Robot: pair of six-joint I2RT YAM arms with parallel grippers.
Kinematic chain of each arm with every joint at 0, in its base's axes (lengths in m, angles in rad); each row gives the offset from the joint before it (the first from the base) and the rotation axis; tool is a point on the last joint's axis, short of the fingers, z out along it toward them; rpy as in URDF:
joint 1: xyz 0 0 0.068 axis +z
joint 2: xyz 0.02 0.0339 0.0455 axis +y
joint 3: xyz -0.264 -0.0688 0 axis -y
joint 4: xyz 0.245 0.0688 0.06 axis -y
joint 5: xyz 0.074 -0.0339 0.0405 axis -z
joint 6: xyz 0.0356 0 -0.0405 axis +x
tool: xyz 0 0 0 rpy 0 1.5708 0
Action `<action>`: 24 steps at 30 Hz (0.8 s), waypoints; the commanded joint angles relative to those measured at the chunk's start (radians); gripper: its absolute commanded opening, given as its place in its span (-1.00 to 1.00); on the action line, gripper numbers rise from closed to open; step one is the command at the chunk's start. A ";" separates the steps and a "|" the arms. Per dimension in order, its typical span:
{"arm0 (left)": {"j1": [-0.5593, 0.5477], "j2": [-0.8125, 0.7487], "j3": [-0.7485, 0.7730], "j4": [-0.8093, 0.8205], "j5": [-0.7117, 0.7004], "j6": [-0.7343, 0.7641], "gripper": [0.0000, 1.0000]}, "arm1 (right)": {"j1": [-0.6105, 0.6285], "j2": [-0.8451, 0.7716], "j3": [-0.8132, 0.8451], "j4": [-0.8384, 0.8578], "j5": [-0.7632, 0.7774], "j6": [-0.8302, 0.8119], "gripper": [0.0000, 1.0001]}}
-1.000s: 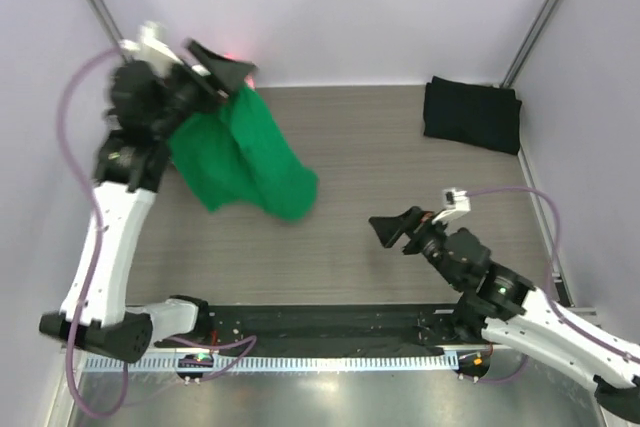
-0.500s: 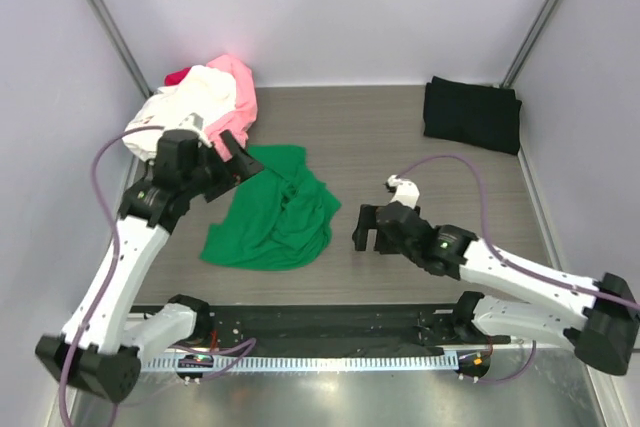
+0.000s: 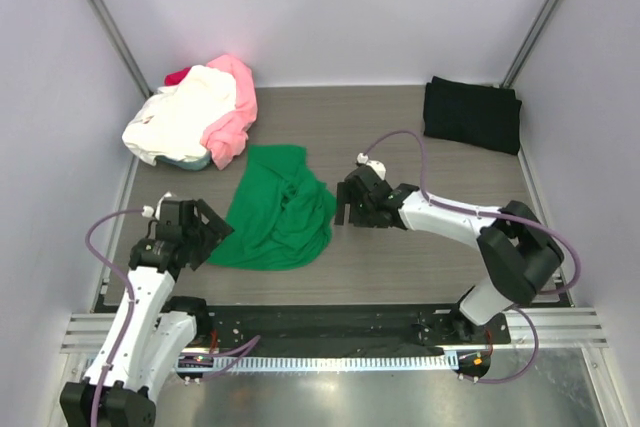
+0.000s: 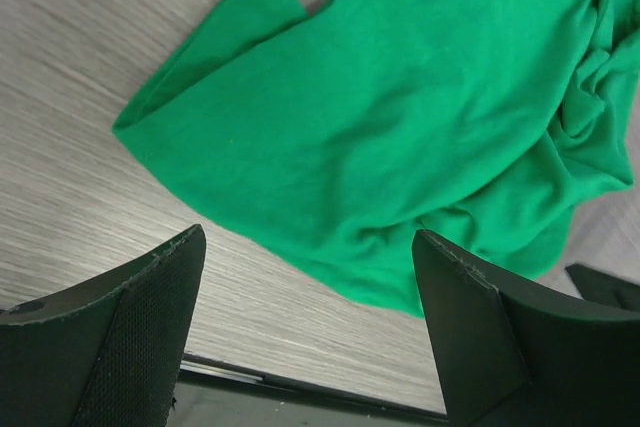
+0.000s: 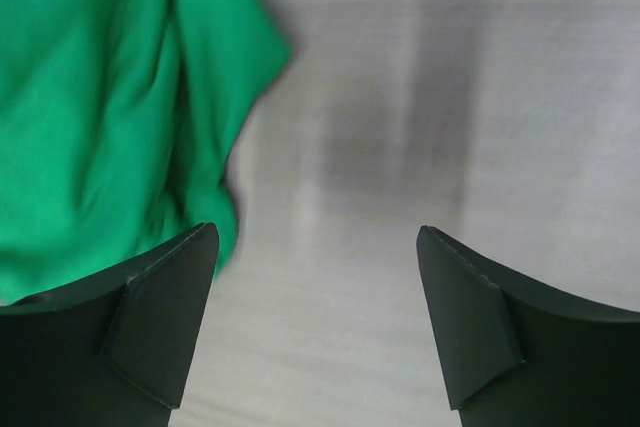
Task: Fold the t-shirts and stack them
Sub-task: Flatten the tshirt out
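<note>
**Green shirt loose on the bench, both grippers apart**

The green shirt [image 3: 278, 209] lies crumpled and unfolded on the middle-left of the bench [image 3: 390, 127]. The left gripper [image 3: 214, 224] is at the shirt's near left corner, jaws apart with nothing held. Its wrist view looks over a sleeve and the cloth's rumpled edge. The right gripper [image 3: 341, 205] is just beside the shirt's right edge, jaws also apart and empty, with bare bench between them in its wrist view. The black shirt [image 3: 470, 114] lies folded in the far right corner. In the far left corner a heap holds the white shirt [image 3: 180, 119], the pink shirt [image 3: 233, 107] and, behind them, a red shirt [image 3: 177, 76]
</note>
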 commanded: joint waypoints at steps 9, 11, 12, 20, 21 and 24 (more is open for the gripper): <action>0.008 -0.042 -0.015 0.063 -0.091 -0.060 0.68 | -0.078 0.301 0.228 0.100 -0.193 -0.149 0.50; 0.006 -0.055 -0.030 0.060 -0.100 -0.074 0.67 | -0.078 0.328 0.243 0.111 -0.200 -0.149 0.40; 0.008 -0.060 -0.038 0.060 -0.102 -0.083 0.67 | -0.078 0.350 0.248 0.114 -0.203 -0.151 0.35; 0.008 -0.033 -0.135 0.106 -0.087 -0.161 0.57 | -0.120 0.329 0.231 0.107 -0.204 -0.161 -0.96; 0.008 -0.019 -0.150 0.131 -0.064 -0.168 0.56 | -0.138 0.285 0.245 0.082 -0.206 -0.169 -0.98; 0.008 0.007 -0.193 0.178 -0.026 -0.183 0.47 | -0.211 0.179 0.255 0.001 -0.171 -0.197 -0.98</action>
